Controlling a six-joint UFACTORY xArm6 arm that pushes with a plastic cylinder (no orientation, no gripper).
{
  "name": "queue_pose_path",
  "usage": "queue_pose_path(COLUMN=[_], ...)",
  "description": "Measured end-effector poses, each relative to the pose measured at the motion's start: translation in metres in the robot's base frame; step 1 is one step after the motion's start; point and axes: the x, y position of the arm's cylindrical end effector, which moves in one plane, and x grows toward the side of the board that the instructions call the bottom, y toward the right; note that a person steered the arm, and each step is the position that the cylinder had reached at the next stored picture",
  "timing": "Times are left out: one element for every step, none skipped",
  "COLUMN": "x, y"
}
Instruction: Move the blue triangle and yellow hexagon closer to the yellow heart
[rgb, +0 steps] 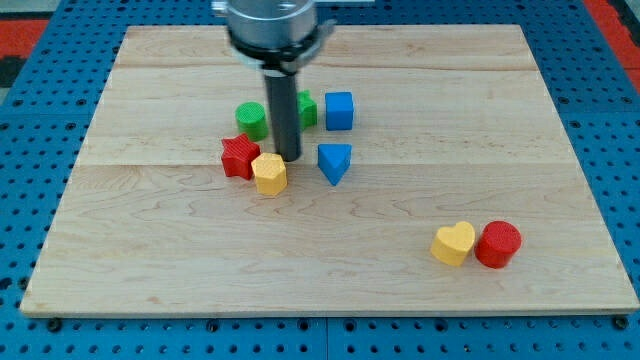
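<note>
The blue triangle (335, 162) lies near the board's middle, pointing toward the view's bottom. The yellow hexagon (270, 174) lies to its left, touching the red star (239, 157). The yellow heart (454, 243) sits at the view's lower right, against a red cylinder (498, 245). My tip (289, 158) is down on the board just above and right of the yellow hexagon, between it and the blue triangle, very close to the hexagon.
A green cylinder (251, 120) and a green block (305, 108), partly hidden by the rod, lie behind my tip. A blue cube (339, 110) sits above the blue triangle. The wooden board (150, 250) ends at blue pegboard on all sides.
</note>
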Motion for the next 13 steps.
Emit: queue_pose_path(x=[0.007, 0.056, 0.058, 0.095, 0.103, 0.105, 0.104, 0.101, 0.109, 0.108, 0.076, 0.022, 0.01], y=[0.06, 0.091, 0.07, 0.078, 0.101, 0.103, 0.095, 0.093, 0.035, -0.048, -0.106, -0.088, -0.023])
